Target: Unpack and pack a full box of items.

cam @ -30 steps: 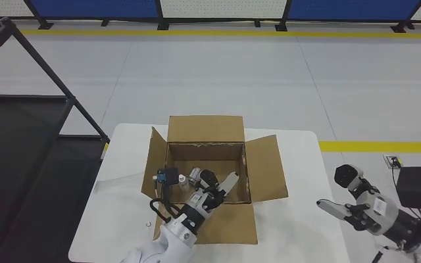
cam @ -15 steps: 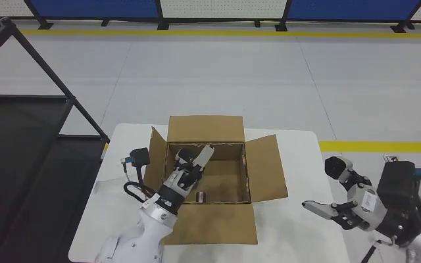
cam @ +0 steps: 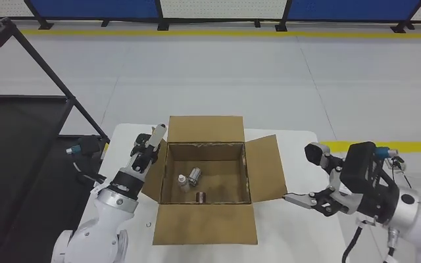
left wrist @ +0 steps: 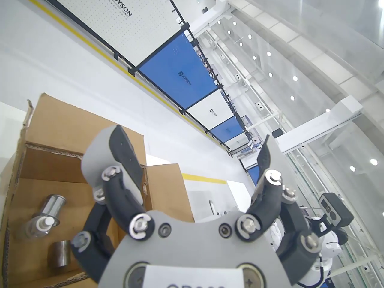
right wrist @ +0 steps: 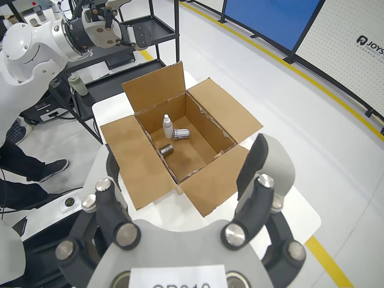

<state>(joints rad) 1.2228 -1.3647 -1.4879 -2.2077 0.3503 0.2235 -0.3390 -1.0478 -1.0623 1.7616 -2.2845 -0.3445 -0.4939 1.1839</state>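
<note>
White table top – matt, carries the cardboard box with all four flaps folded out. On the box floor, toward its left wall, a dark metal cylinder lies nearest. Past it, a small clear bottle with a white cap and a silver-capped jar sit just beside each other. Left gripper hangs above the box's left flap, fingers spread, holding nothing. Right gripper is off the right flap, over the table – fingers wide apart, empty. Black rack stands left of the table. Beyond: pale grey floor, yellow line, blue and white panels.
</note>
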